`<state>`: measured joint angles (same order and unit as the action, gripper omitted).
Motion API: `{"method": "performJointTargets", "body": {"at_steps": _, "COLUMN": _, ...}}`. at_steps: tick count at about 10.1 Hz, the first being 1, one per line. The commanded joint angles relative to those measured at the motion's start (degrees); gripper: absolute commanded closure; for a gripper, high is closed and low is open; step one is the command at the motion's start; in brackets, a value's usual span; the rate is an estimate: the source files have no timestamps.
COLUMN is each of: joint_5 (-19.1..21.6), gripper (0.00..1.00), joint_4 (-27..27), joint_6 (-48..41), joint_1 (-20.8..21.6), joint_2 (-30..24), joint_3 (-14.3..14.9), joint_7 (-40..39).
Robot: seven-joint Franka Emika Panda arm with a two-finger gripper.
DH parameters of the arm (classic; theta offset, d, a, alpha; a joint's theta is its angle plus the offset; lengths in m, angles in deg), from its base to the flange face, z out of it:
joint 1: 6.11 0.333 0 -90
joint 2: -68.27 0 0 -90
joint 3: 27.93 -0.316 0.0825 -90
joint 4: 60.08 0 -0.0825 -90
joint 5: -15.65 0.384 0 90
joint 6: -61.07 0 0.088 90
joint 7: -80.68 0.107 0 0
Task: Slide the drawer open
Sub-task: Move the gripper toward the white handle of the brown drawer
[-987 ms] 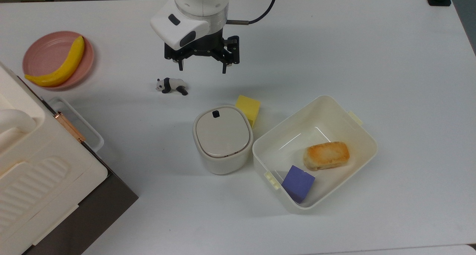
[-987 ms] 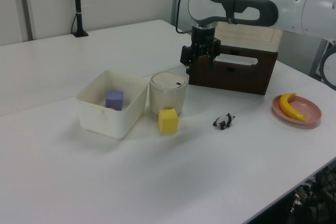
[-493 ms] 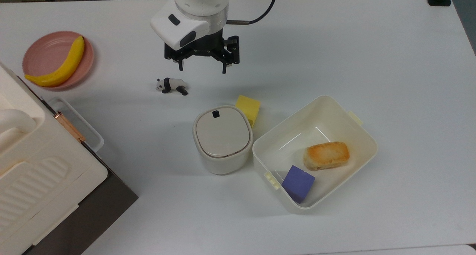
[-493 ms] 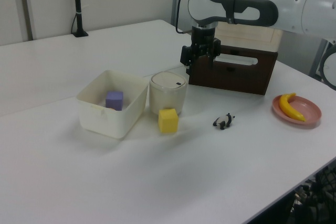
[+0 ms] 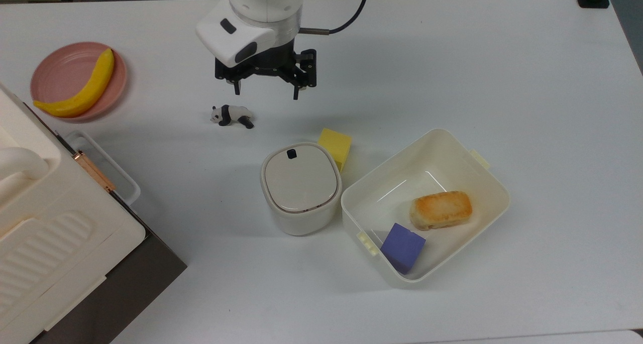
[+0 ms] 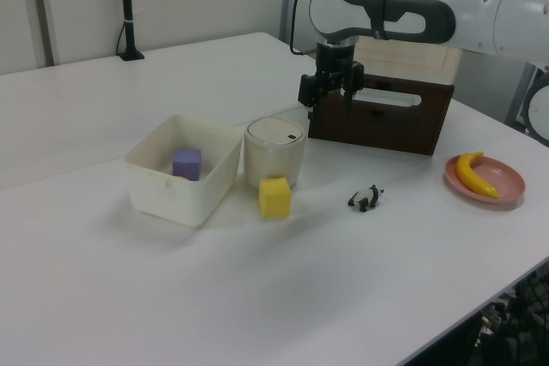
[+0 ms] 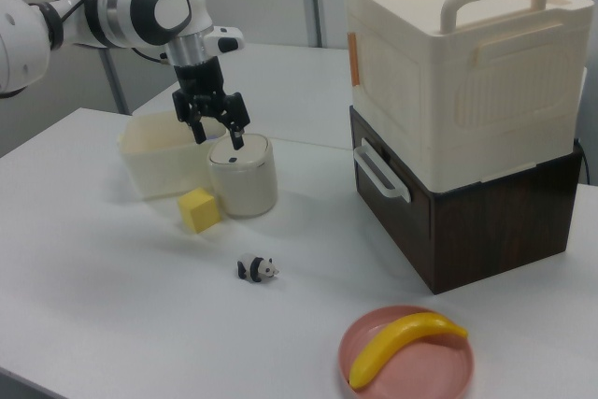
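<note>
From the top view, my gripper (image 5: 264, 89) hangs spread wide and empty above the table (image 5: 502, 83), just past the panda (image 5: 231, 116) and well apart from the drawer (image 5: 108, 169), whose white handle (image 5: 103, 164) juts out at the top view's lower left under the cream box (image 5: 55, 223). In the left view my gripper (image 6: 331, 96) sits up and to the right of the canister (image 6: 275, 151), with the drawer's dark front (image 6: 382, 123) behind it, shut. The right view shows the drawer (image 7: 397, 207) flush in its brown case, handle (image 7: 379, 172) facing the canister (image 7: 242, 176), and my gripper (image 7: 217, 130) hovering off to the side of that canister, fingers apart. I judge this the approach step: nothing is grasped yet. Next I must travel across to the handle, drop to its height, turn so my fingers straddle the loop, close on it, then pull straight outward.
</note>
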<state>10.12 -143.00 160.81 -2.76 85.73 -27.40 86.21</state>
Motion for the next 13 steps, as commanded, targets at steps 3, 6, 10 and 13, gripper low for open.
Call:
{"method": "performJointTargets", "body": {"at_steps": 3, "joint_5": -1.2, "gripper": 0.00, "joint_4": -1.4, "joint_6": -0.7, "joint_1": 0.1, "joint_2": -1.5, "joint_3": 0.2, "joint_7": 0.4}}
{"method": "performJointTargets", "body": {"at_steps": 6, "joint_5": -1.1, "gripper": 0.00, "joint_4": -2.0, "joint_6": -0.3, "joint_1": 0.5, "joint_2": -0.7, "joint_3": -0.4, "joint_7": -0.9}}
{"method": "performJointTargets", "body": {"at_steps": 10, "joint_5": -0.9, "gripper": 0.08, "joint_4": -3.2, "joint_6": 0.0, "joint_1": 1.6, "joint_2": 0.8, "joint_3": -0.4, "joint_7": -1.1}}
{"method": "performJointTargets", "body": {"at_steps": 13, "joint_5": -0.4, "gripper": 0.57, "joint_4": -3.0, "joint_6": -0.1, "joint_1": 1.3, "joint_2": 0.7, "joint_3": -0.4, "joint_7": -6.4}}
